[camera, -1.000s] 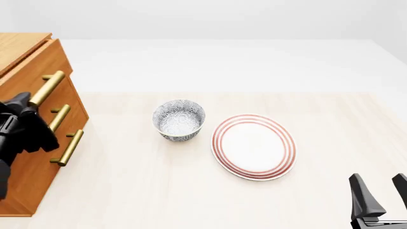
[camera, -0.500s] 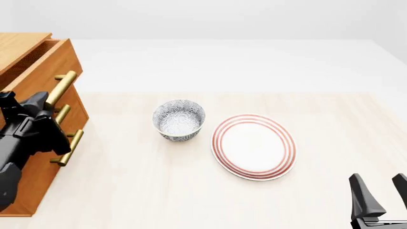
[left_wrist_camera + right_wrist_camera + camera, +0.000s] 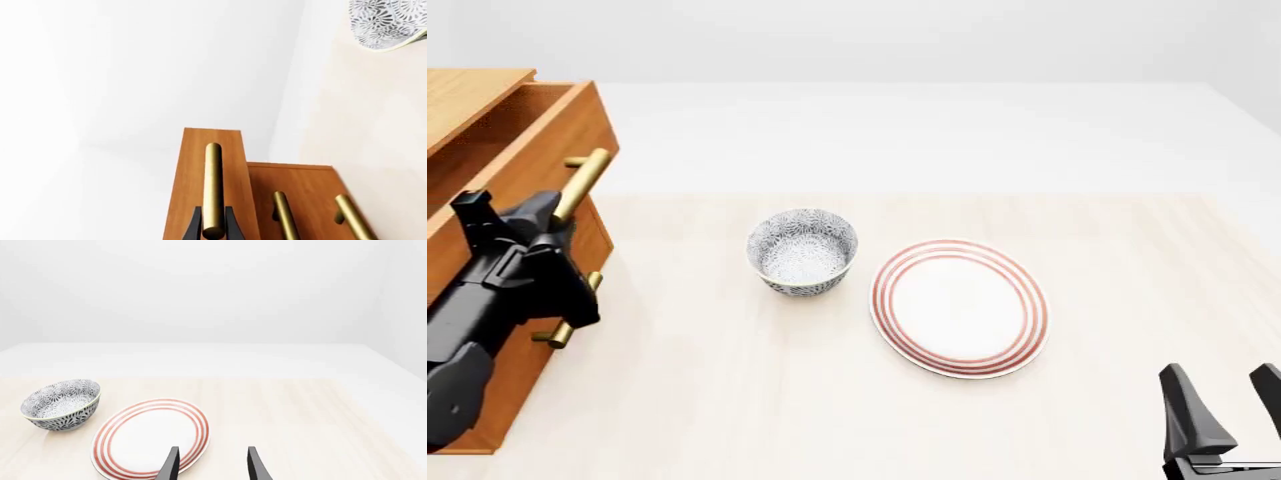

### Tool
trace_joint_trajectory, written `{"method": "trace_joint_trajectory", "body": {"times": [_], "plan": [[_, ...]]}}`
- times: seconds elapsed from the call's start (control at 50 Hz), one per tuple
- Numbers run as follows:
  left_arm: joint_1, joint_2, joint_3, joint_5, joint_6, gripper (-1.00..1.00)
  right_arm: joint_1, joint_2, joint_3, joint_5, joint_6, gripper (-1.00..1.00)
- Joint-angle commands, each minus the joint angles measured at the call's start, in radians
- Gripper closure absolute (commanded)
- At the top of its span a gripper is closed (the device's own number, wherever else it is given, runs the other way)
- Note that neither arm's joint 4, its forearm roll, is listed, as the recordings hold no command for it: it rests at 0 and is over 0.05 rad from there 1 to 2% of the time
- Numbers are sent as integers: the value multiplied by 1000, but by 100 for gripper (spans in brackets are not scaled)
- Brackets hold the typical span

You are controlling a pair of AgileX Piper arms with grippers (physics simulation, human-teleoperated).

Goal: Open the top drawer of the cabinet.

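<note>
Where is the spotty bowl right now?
In the front view the bowl sits on the table near the middle, just left of the red-striped plate and to the right of the cabinet.

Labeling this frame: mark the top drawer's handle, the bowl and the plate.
top drawer handle (image 3: 213,190): left wrist view, mid-length of the brass bar.
bowl (image 3: 802,252): front view, patterned inside.
plate (image 3: 961,305): front view, white centre inside the red rings.
</note>
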Motion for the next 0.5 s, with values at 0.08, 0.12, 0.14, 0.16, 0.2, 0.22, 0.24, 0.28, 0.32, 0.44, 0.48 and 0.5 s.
{"method": "trace_joint_trajectory", "body": {"times": [0.08,0.12,0.14,0.16,0.2,0.22,0.24,0.28,0.32,0.44,0.48,0.5], "plan": [[-81,12,-1,6,-17,100,0,0,0,0,0,-100],[-85,9,-5,9,-25,100,0,0,0,0,0,-100],[-88,8,3,3,-25,100,0,0,0,0,0,-100],[-92,8,1,3,-27,100,0,0,0,0,0,-100],[-100,8,7,-3,-28,100,0,0,0,0,0,-100],[-108,10,6,-2,-32,100,0,0,0,0,0,-100],[-112,9,5,1,-33,100,0,0,0,0,0,-100],[-118,12,14,-11,-28,100,0,0,0,0,0,-100],[-125,13,16,-11,-31,100,0,0,0,0,0,-100],[-135,-1,37,-19,-28,100,0,0,0,0,0,-100],[-137,-8,39,-14,-29,100,0,0,0,0,0,-100],[-139,-12,39,-10,-30,100,0,0,0,0,0,-100]]}}
